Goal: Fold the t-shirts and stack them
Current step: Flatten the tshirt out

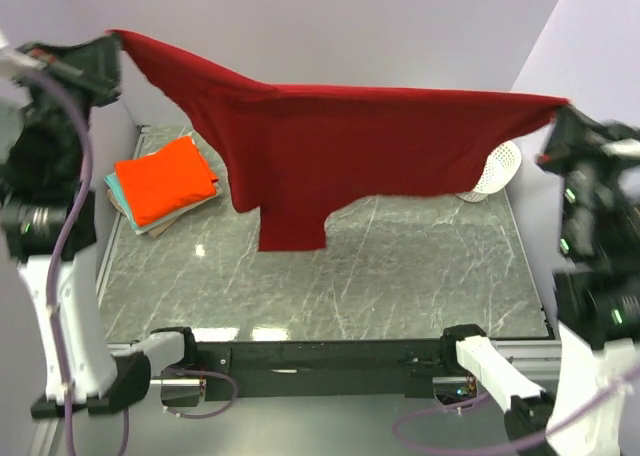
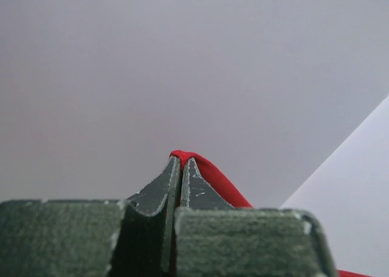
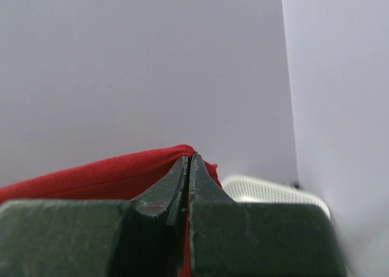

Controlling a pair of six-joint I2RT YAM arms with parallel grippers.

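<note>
A dark crimson red t-shirt (image 1: 340, 146) hangs stretched in the air between my two grippers, high above the table. My left gripper (image 1: 112, 38) is shut on its upper left corner, which shows as a red edge (image 2: 209, 175) at the fingertips. My right gripper (image 1: 560, 108) is shut on the right corner, red cloth (image 3: 91, 175) showing beside the fingertips. One sleeve (image 1: 292, 226) dangles toward the table. A folded bright orange t-shirt (image 1: 165, 181) lies on top of folded teal and tan ones (image 1: 122, 202) at the back left of the table.
A white perforated basket (image 1: 497, 171) stands at the back right, partly behind the red shirt; it also shows in the right wrist view (image 3: 267, 189). The grey marble table top (image 1: 400, 276) lies below. Pale walls close the back and sides.
</note>
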